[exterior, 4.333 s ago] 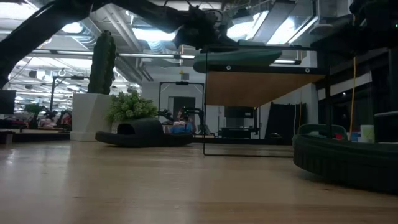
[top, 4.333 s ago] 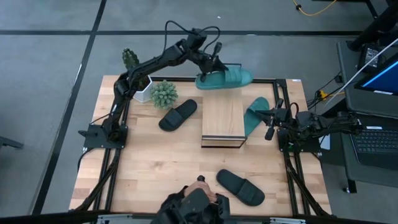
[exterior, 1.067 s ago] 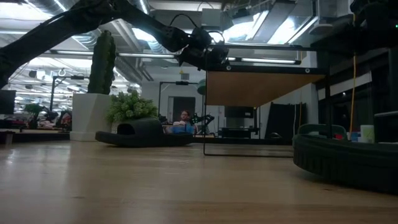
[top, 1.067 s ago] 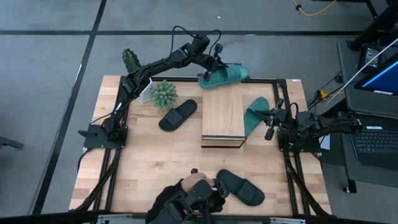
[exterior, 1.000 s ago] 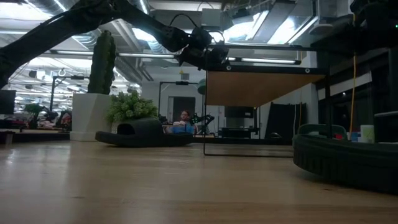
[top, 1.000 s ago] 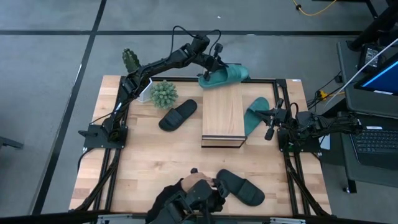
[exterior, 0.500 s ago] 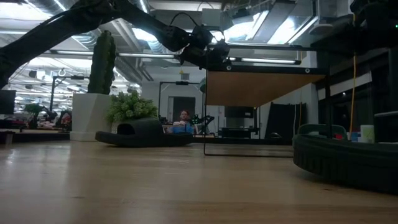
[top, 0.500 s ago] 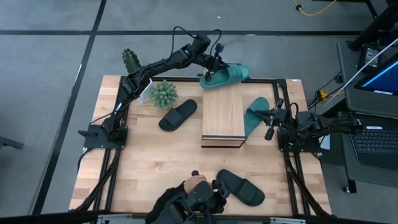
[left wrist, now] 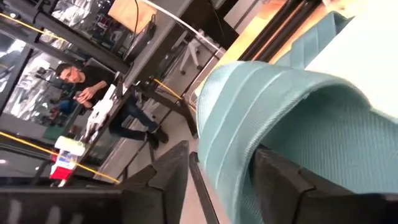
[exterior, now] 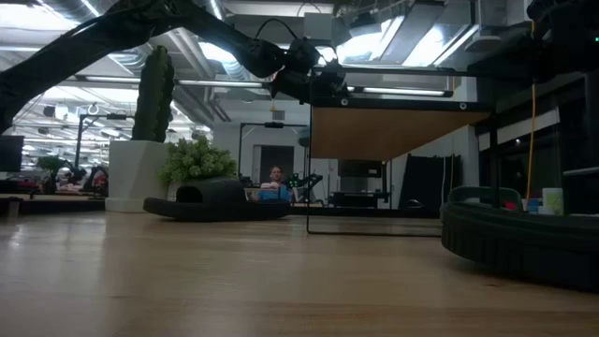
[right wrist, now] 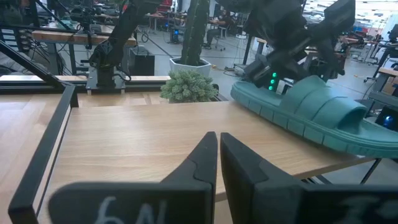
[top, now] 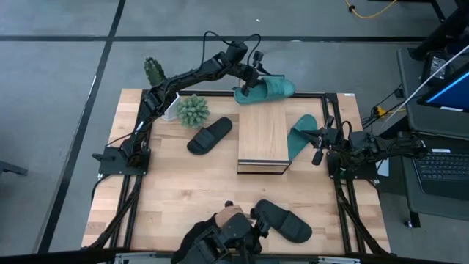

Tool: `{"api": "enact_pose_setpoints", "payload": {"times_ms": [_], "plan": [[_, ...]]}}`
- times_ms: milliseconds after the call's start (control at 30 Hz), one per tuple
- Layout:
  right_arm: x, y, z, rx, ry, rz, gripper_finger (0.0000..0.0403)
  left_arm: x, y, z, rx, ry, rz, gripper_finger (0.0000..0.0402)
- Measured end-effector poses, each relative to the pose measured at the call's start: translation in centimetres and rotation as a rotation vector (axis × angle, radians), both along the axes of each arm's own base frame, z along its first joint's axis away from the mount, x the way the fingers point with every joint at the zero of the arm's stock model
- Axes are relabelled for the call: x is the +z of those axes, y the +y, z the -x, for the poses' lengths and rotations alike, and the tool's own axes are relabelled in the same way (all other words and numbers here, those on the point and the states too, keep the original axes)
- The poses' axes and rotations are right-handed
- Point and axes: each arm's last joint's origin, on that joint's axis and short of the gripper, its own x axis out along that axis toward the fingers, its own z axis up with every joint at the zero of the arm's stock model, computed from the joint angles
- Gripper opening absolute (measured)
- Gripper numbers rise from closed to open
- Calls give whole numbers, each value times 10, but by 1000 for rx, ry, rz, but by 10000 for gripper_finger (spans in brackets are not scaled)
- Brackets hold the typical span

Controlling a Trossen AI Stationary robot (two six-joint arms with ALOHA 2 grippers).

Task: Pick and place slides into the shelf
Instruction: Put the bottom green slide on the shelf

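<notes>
A teal slide (top: 267,89) lies on the far end of the shelf's (top: 262,139) plank top. My left gripper (top: 250,81) reaches it from the table's far left and stands open, with the slide's strap (left wrist: 230,124) between its fingers. A second teal slide (top: 300,136) leans against the shelf's right side. One black slide (top: 209,135) lies on the table left of the shelf, another (top: 283,220) near the front edge. My right gripper (top: 319,144) waits shut at the table's right side, touching nothing. My left gripper has one finger (left wrist: 280,180) under the teal slide's strap and the other (left wrist: 169,177) outside it, coming nearly level across the strap. I cannot tell whether either finger touches the strap. The slide's sole (right wrist: 292,121) rests on the shelf top.
A cactus (top: 154,71) and a spiky green plant (top: 193,110) stand at the table's far left. A person's hand (top: 231,218) is at the front edge beside the near black slide. Bare tabletop (top: 176,198) lies at the front left.
A few seconds ago the teal slide hung above the shelf's far end in my left gripper; it has come down and now lies on the shelf top. In the last second neither arm has moved from its place.
</notes>
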Motion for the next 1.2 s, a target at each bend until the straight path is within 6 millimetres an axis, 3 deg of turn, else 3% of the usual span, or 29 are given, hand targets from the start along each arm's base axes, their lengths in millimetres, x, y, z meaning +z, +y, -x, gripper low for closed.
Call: {"api": "enact_pose_setpoints", "payload": {"times_ms": [1200], "plan": [[-3, 0, 0, -1, 22, -17, 23, -8, -1, 5, 68, 129, -38, 163]]}}
